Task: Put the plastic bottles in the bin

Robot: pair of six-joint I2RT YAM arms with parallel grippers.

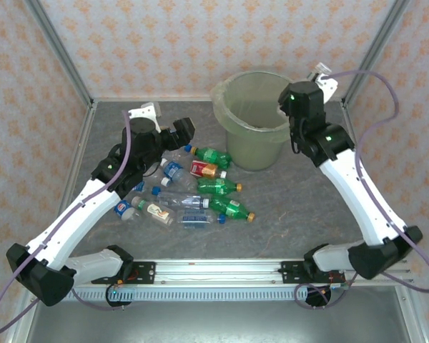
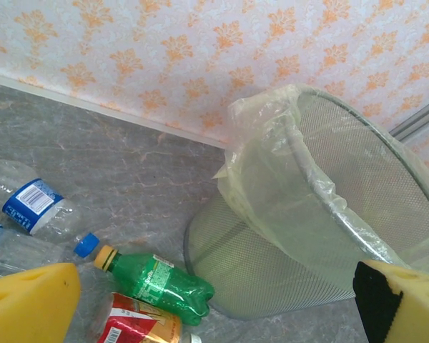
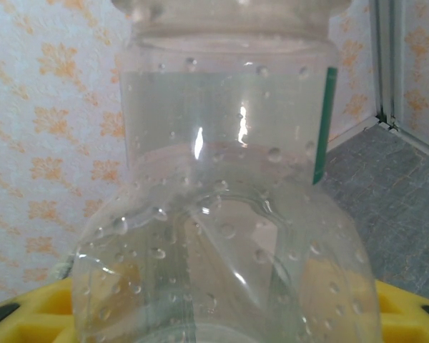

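Observation:
Several crushed plastic bottles lie in a heap on the table left of the bin [image 1: 259, 148]: green ones [image 1: 213, 156] [image 1: 232, 209], a red-labelled one [image 1: 202, 168] and clear blue-labelled ones [image 1: 174, 171]. My left gripper [image 1: 170, 136] hovers open over the heap's far end. In the left wrist view its yellow fingers [image 2: 28, 304] stand wide apart, with a green bottle [image 2: 161, 282], the red-labelled bottle [image 2: 139, 325] and the bin [image 2: 272, 268] ahead. My right gripper [image 1: 292, 107] hangs at the bin's right rim, shut on a clear bottle [image 3: 222, 214] that stands up between its fingers.
A clear liner bag [image 2: 272, 179] is folded over the bin's rim. Patterned walls and metal frame posts [image 1: 64, 53] enclose the table on three sides. A rail [image 1: 214, 270] runs along the near edge between the arm bases.

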